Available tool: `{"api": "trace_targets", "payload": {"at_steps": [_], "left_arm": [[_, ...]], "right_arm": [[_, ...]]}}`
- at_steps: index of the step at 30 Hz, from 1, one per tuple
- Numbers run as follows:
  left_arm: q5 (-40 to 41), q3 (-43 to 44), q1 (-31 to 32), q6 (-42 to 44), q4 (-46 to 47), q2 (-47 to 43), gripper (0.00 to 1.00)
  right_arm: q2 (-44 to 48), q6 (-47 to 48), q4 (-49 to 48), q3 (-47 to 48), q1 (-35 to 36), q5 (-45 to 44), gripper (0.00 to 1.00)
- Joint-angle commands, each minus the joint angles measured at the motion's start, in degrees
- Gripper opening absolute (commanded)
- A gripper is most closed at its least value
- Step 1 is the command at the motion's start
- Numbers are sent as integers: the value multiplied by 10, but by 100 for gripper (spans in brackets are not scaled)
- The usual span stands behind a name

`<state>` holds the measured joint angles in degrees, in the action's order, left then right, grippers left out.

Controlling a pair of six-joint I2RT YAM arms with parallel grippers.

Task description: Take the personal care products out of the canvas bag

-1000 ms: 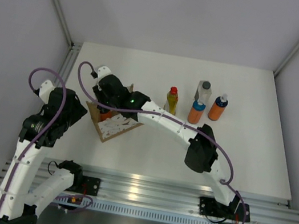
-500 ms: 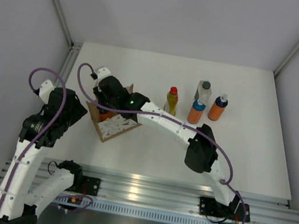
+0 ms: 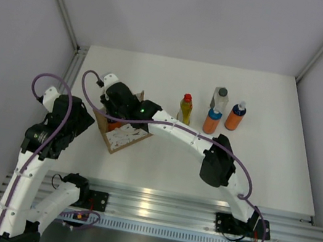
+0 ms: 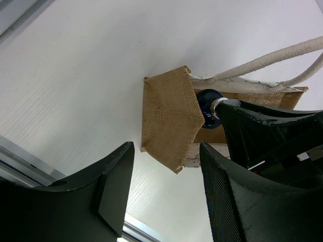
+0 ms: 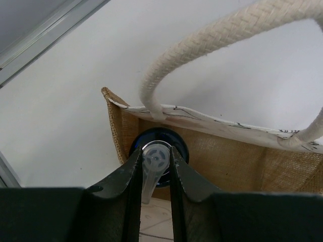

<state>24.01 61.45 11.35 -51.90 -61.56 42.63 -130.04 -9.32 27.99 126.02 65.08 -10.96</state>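
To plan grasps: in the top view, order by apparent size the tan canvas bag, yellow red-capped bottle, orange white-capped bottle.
1. Tan canvas bag, clearly largest.
2. Yellow red-capped bottle and orange white-capped bottle: look alike, so no ranking.

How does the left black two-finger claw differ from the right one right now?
The left gripper is open and empty; the right gripper is pinched on the clear nozzle of a dark-blue-capped bottle. The left gripper hangs beside the tan canvas bag; the right sits at its open top. Both are black and face the bag.
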Motion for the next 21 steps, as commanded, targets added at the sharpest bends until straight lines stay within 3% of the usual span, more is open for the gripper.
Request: {"api": "trace_targets", "payload": {"at_steps": [1, 21], "left_arm": [[2, -6, 0, 5, 2, -6, 59], [-20, -24, 0, 9, 4, 17, 60]], "right_arm": [[59, 19, -13, 17, 11, -9, 0], [183, 35, -14, 17, 8, -35, 0]]}}
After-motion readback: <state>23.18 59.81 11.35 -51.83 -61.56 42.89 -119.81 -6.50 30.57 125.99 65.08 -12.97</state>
